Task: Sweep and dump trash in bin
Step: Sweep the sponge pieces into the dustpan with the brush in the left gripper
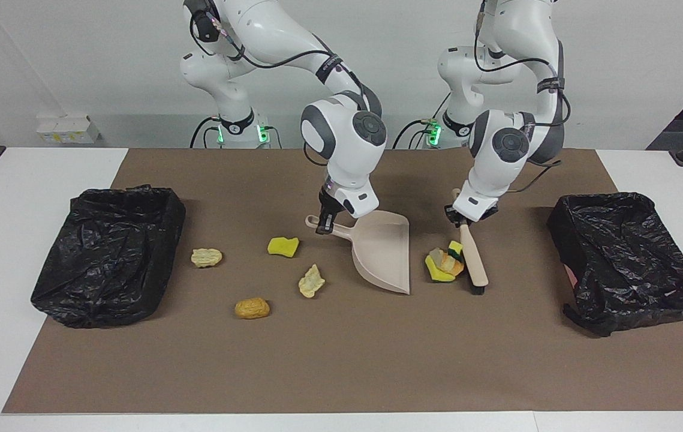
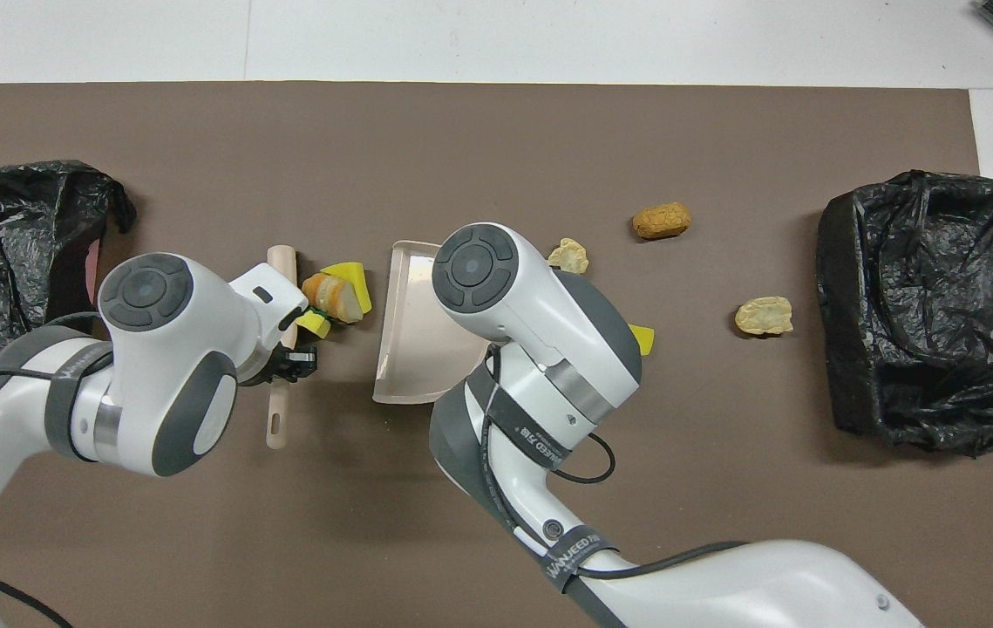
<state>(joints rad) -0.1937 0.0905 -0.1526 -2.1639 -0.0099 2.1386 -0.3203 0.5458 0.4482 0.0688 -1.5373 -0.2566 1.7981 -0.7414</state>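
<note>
— What is held by the left gripper [image 1: 460, 217]?

— The beige-handled brush with dark bristles [image 1: 473, 258] is clamped at its handle, fingers shut on it; its head is pressed against a small pile of yellow sponge chunks and an orange crinkled scrap [image 1: 444, 263].

— And the right gripper [image 1: 325, 222]?

— It is closed on the handle of the beige plastic dustpan [image 1: 384, 251], whose mouth is turned toward that pile (just beside it).

— Where is the remaining trash found?

— A yellow sponge chunk [image 1: 283, 246], a tan crinkled piece [image 1: 311, 281], a beige piece [image 1: 206, 257] and an orange-brown lump [image 1: 252, 308] are scattered between the dustpan and the black-bagged bin [image 1: 110, 254] at the right arm's end.
</note>
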